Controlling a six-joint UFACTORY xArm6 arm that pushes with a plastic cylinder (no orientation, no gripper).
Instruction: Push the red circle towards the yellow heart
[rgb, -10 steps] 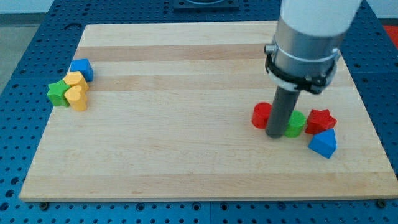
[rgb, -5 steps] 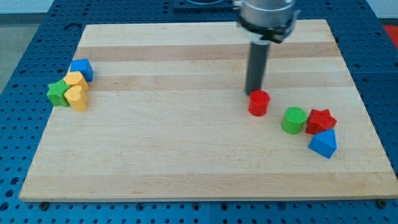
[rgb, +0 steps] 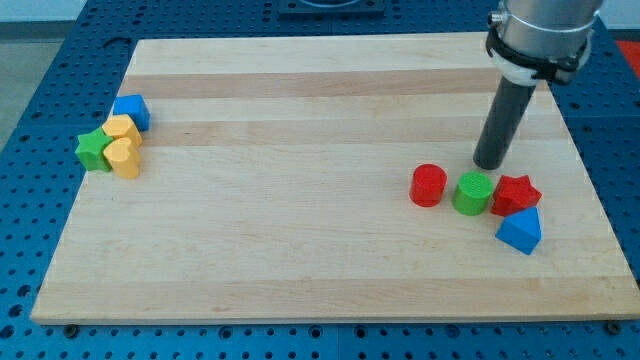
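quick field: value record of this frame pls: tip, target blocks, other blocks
tip: my tip on the board, just above the green circle, apart from the red circle
red circle: right half of the board, left of the green circle, small gap between
yellow heart: far left, bottom of the left cluster
left cluster: blue block, yellow block, green star, packed together
right cluster: red star touching the green circle, blue triangle below the star
push needed: leftward across the board

My tip (rgb: 489, 165) stands just above the green cylinder (rgb: 472, 193), right of the red circle (rgb: 428, 186)
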